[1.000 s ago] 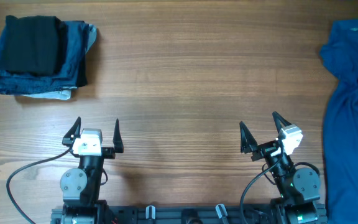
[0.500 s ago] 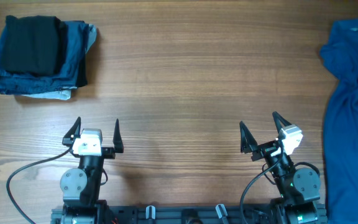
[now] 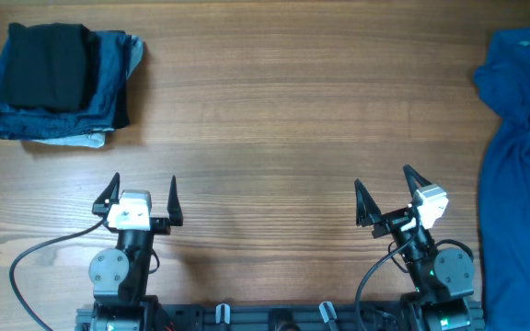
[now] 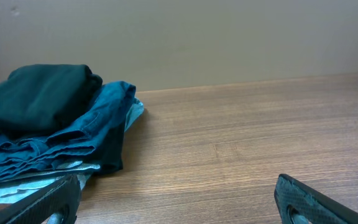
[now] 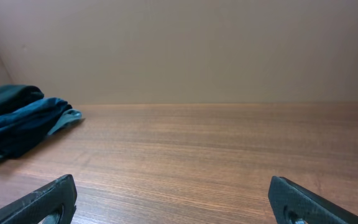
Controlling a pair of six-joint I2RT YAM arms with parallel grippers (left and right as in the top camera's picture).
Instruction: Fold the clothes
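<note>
Garments in a folded pile sit at the far left corner of the wooden table. A black folded piece lies on top of darker denim-blue pieces, and a bit of pale grey cloth peeks out at the near edge. Nearer the front, the left gripper sits over bare wood, its jaws spread wide with nothing between them. The pile lies well ahead of it and somewhat to its left. Further right, the right gripper is angled slightly leftward, its jaws likewise spread wide and empty. Along the far right edge lies the medium-blue polo shirt, rumpled and unfolded. It runs from the far side to the near side, partly out of view. It lies just beside the right arm's base, and neither gripper touches it.
</note>
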